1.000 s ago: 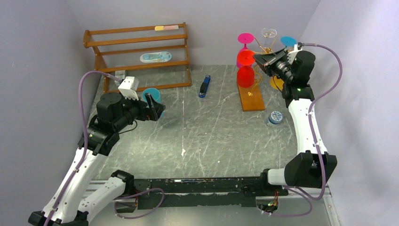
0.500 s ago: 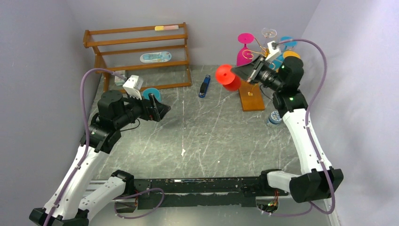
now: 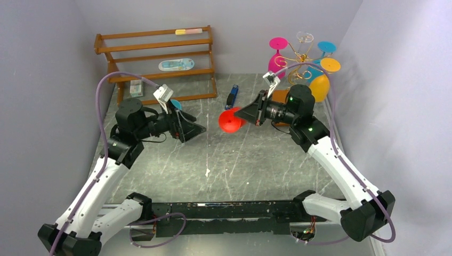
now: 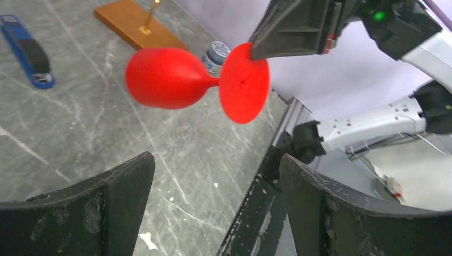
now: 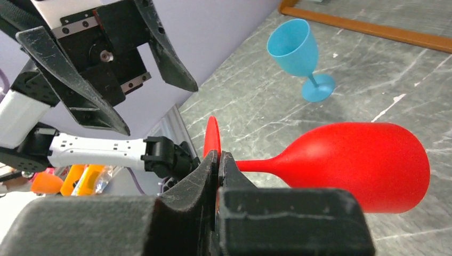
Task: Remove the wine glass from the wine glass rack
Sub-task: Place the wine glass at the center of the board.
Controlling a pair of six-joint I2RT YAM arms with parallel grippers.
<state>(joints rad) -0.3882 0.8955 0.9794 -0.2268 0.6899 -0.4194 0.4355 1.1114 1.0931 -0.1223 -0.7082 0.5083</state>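
Observation:
My right gripper [image 3: 244, 115] is shut on the rim of the foot of a red wine glass [image 3: 229, 121] and holds it upside down above the middle of the table, away from the rack. The pinched foot [image 5: 211, 137] and the bowl [image 5: 362, 165] show in the right wrist view, with my right gripper [image 5: 218, 160] closed on the foot. The gold wire wine glass rack [image 3: 297, 55] stands at the back right with magenta, clear, blue and orange glasses hanging on it. My left gripper [image 3: 195, 128] is open and empty, facing the red glass [image 4: 165, 77] from the left; it is also in its own view [image 4: 216, 160].
A blue wine glass [image 5: 296, 50] stands upright on the table beside my left arm. A brown slatted shelf [image 3: 154, 58] is at the back left. A blue stapler [image 3: 231, 97] lies at the back middle. A small jar [image 4: 216, 52] is near the rack's wooden base [image 4: 133, 24].
My right arm carried the red glass off the rack, leftward and down to the table's middle. My left gripper moved right toward it.

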